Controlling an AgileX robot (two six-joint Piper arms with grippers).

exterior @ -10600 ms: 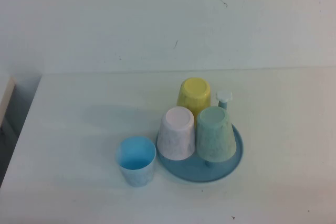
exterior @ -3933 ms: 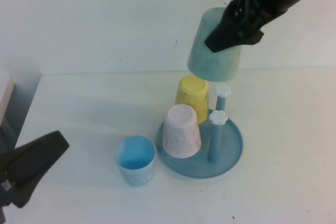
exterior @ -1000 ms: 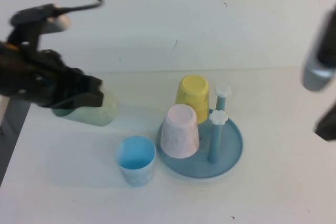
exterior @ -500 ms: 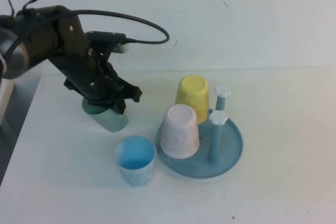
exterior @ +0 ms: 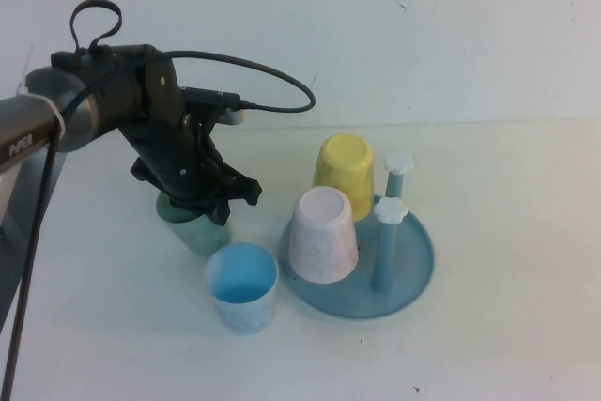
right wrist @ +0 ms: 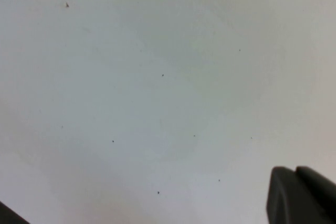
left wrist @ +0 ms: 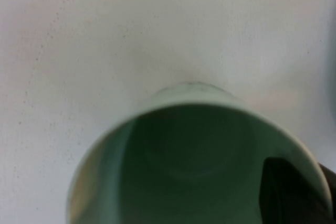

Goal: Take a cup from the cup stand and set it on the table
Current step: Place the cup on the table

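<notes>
Cup (exterior: pixel 195 227) lower now, apparently beside blue cup (exterior: pixel 243 285), left claw (exterior: pixel 199 206) clamped.

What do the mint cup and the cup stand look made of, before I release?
Mint cup, held at its rim by the left end effector beside the blue cup: likely plastic, matte, faintly speckled, thin-walled. Cup stand: likely moulded plastic, smooth blue tray and pegs, white flower caps. Right end effector is out of the high view, over bare table.

Light blue cup (exterior: pixel 242 286) stands just beside the held mint-green cup (exterior: pixel 195 228); pink cup (exterior: pixel 321 236) crowds the cup stand (exterior: pixel 413 274); table (exterior: pixel 507 194) open rightward.
</notes>
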